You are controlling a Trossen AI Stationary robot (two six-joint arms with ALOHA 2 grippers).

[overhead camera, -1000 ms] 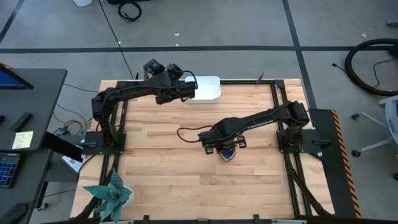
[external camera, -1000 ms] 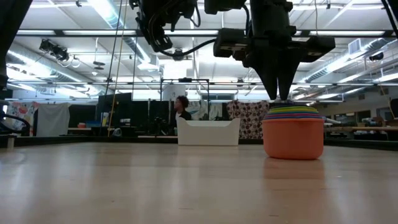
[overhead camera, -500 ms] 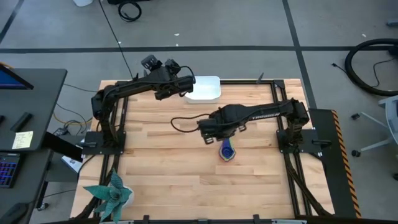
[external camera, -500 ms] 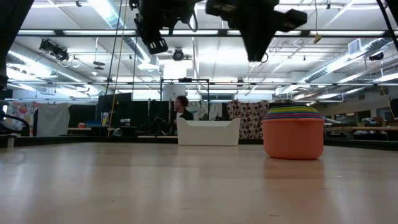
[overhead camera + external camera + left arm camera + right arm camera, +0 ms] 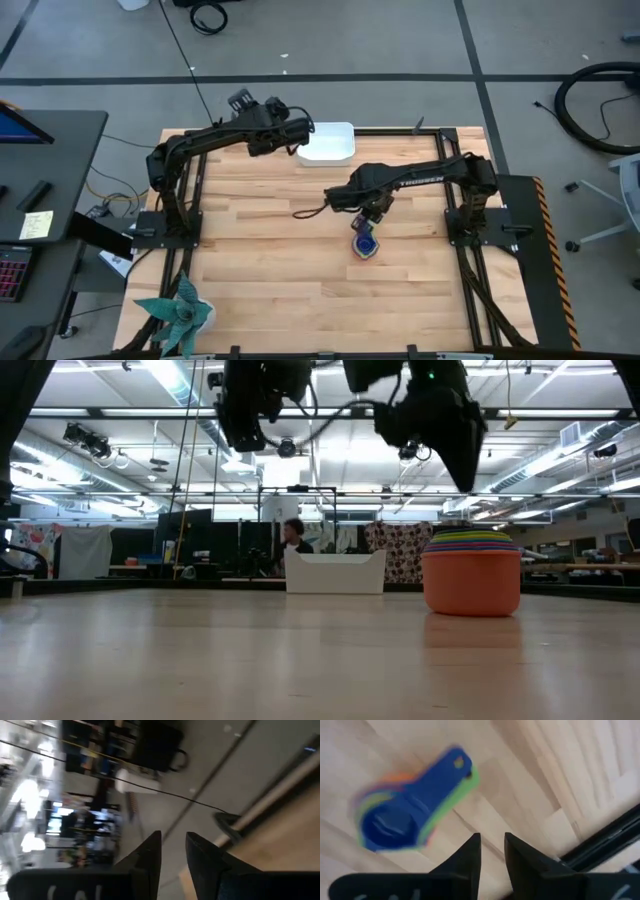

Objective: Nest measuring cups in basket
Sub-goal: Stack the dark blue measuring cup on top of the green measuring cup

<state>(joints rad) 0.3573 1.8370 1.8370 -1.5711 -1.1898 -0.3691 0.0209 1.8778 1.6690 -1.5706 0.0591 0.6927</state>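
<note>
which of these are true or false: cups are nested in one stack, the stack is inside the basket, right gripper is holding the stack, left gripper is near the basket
1. The measuring cups sit nested in one stack. True.
2. The stack is inside the basket. False: it stands on the bare table, well apart from the basket.
3. The right gripper holds the stack. False: it is raised off the stack with nothing between its fingers.
4. The left gripper is at the basket's edge. True in the high view.

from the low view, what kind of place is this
Likely a robotics lab or workshop: a butcher-block table with two mounted arms, open industrial ceiling with strip lights, and a person at workstations behind.
</note>
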